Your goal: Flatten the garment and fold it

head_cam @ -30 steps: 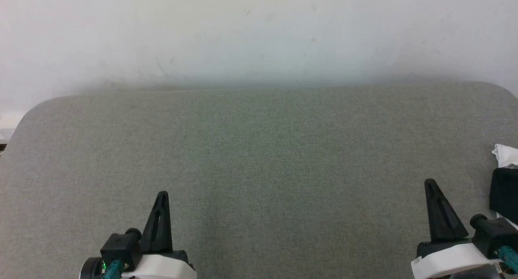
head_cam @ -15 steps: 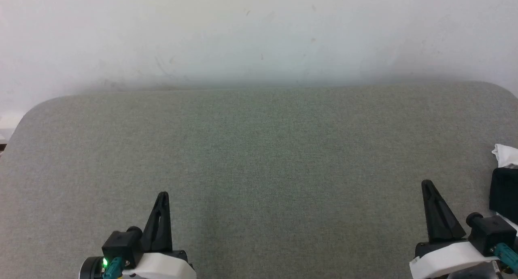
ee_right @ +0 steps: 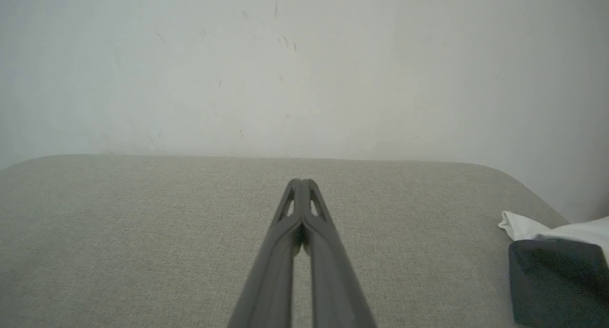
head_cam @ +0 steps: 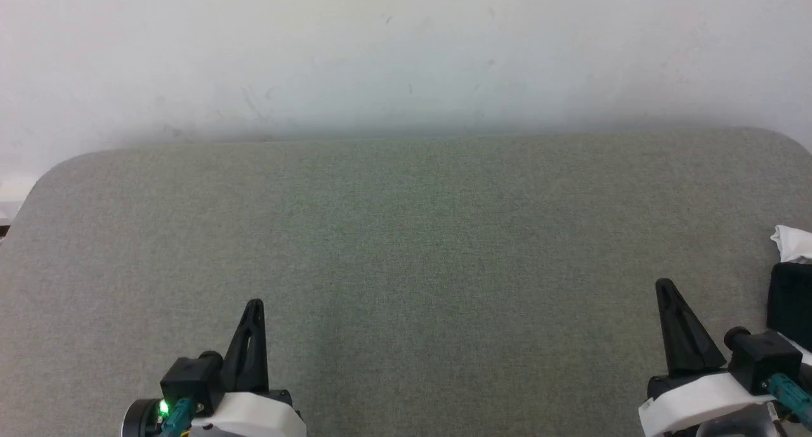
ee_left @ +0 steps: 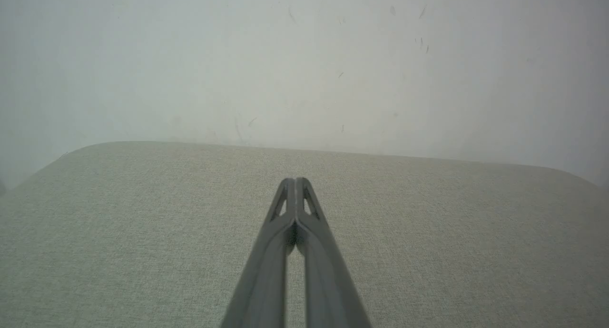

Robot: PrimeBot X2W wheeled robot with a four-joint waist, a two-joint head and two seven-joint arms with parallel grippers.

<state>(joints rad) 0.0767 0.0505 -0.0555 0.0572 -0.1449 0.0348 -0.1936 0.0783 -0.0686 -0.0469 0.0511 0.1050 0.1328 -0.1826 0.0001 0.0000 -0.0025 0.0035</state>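
The garment (head_cam: 790, 285) lies bunched at the table's right edge, a white fold above a black part, mostly cut off by the frame. In the right wrist view the garment (ee_right: 556, 261) sits at the lower right, white cloth over black. My right gripper (head_cam: 663, 288) is shut and empty, just left of the garment and apart from it; its tips (ee_right: 301, 183) meet. My left gripper (head_cam: 255, 305) is shut with nothing in it at the lower left, tips (ee_left: 295, 181) together above bare fabric.
The grey fabric-covered table (head_cam: 406, 234) has rounded far corners and stands against a scuffed white wall (head_cam: 406, 56). Bare surface stretches between the two grippers and toward the wall.
The right gripper has drifted slightly left and a little up the view. The left gripper and the garment have stayed put.
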